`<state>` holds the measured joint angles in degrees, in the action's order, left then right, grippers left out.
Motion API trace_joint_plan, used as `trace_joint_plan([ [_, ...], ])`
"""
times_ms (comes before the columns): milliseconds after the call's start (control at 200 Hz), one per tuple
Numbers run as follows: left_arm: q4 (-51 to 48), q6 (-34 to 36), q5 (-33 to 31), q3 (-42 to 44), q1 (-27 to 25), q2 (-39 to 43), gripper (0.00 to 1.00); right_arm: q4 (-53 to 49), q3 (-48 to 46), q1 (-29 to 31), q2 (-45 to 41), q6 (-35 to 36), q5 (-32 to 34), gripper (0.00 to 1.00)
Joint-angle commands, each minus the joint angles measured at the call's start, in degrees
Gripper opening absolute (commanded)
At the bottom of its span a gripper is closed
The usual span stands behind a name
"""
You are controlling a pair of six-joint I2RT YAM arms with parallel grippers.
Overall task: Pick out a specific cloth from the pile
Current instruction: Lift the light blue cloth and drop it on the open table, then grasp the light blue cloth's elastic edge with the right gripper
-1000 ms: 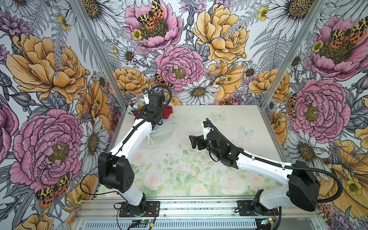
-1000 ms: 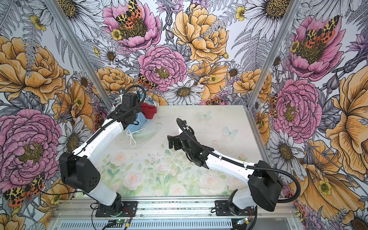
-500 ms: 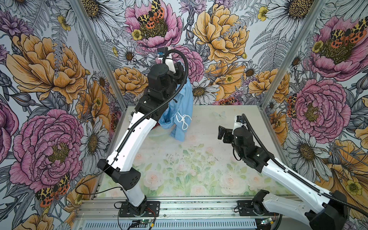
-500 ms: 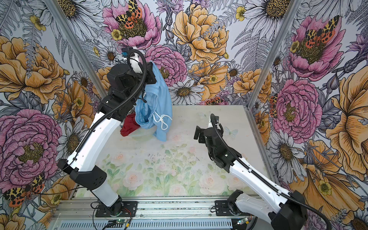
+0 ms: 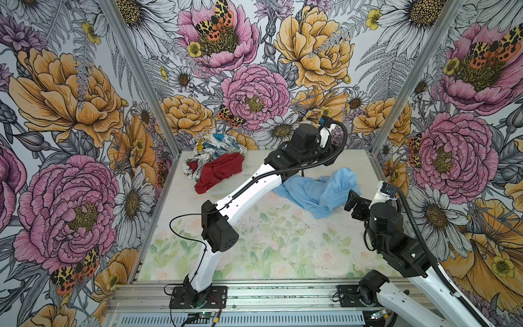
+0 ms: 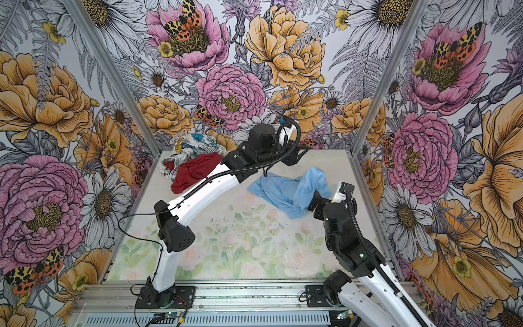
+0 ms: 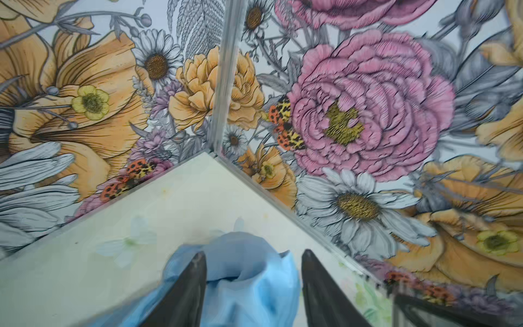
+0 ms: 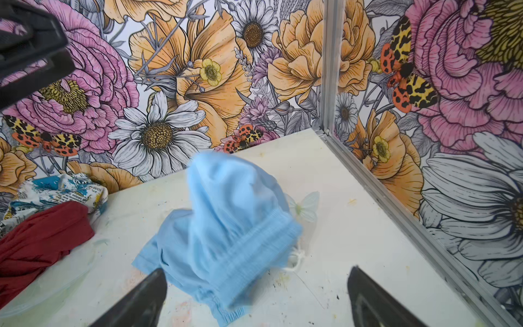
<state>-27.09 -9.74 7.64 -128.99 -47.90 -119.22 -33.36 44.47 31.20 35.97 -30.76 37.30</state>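
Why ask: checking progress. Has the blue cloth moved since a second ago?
Yes. The blue cloth went rightward, from the pile toward the back-right corner post.

I saw the cloth [image 5: 325, 189] plain sky-blue, the red cloth [image 5: 219, 172] dark, the printed cloth [image 5: 218, 143] white with blue, yellow, black.

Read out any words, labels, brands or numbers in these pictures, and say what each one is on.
No text can be read anywhere.
On the white printed cloth: small black marks, maybe lettering, too blurred to read.
On the light blue cloth and dark red cloth: none.
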Motion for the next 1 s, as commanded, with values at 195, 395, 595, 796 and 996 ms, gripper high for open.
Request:
trace_joint_plan([
  [195, -2.00, 5.61, -11.55, 39.00, 3.85, 30.04, 0.99, -2.89, -0.35, -7.52, 13.42, -8.97, -9.55, 0.98],
  [395, -6.94, 3.35, -7.43, 59.32, 3.27, 45.13, 0.99, -1.35, -0.74, -10.71, 28.41, -7.29, -25.28, 0.83],
  [595, -6.93, 0.42, -2.45, 67.30, 2.99, 50.70, 0.99, 1.09, -0.19, -1.58, 37.44, -10.06, -20.33, 0.75],
  [796, -6.98, 2.82, 4.13, 66.72, 2.38, 47.65, 0.99, 1.90, 4.44, -1.26, 49.65, -9.52, -17.92, 0.66],
  [996, -6.17, 1.58, -0.68, 67.36, 2.33, 49.81, 0.99, 3.39, 6.20, -1.53, 54.45, -8.59, -18.05, 0.62],
])
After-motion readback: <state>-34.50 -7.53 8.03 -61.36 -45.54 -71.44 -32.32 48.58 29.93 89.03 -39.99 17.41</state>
